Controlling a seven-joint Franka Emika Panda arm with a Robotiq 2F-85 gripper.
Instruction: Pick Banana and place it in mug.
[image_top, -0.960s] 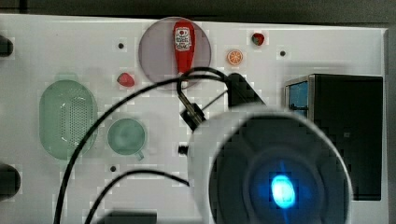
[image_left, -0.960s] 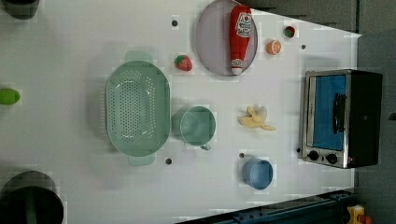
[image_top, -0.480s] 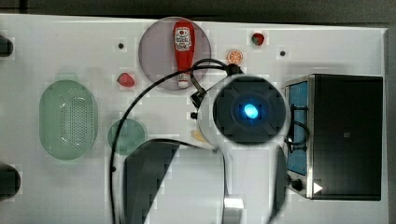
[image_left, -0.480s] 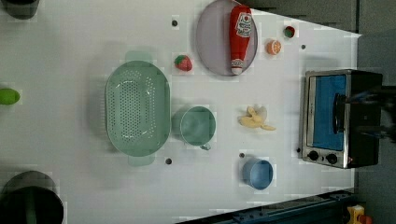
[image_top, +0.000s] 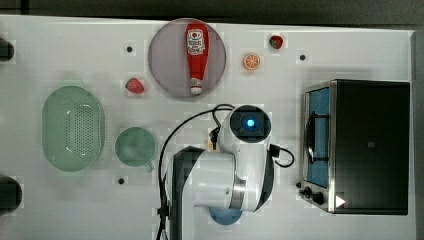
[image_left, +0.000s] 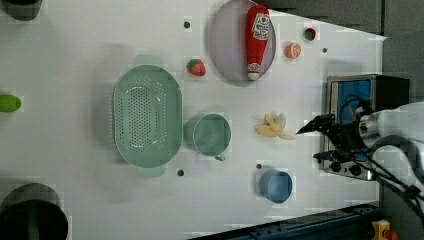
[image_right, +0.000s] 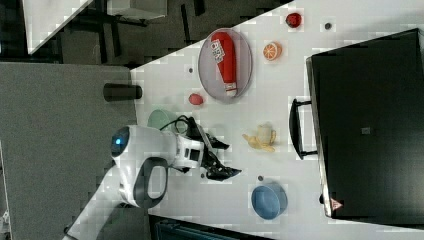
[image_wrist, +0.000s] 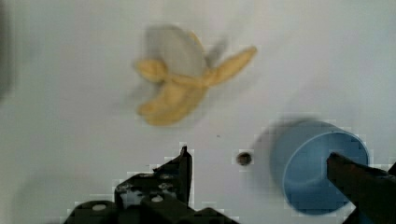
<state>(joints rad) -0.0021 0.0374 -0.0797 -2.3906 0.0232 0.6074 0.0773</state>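
Progress is nil so far as the grasp goes: the gripper (image_right: 227, 159) hangs above the table with jaws spread wide and empty, and pick, carry and drop are all left. In the left view the mug (image_left: 210, 134) stands just at 3 o'clock of the colander (image_left: 146, 123), and the banana (image_left: 274, 127) lies on the white table (image_left: 75, 65) at 3 o'clock of the mug, apart from it. It looks pale yellow, small, seemingly half peeled.
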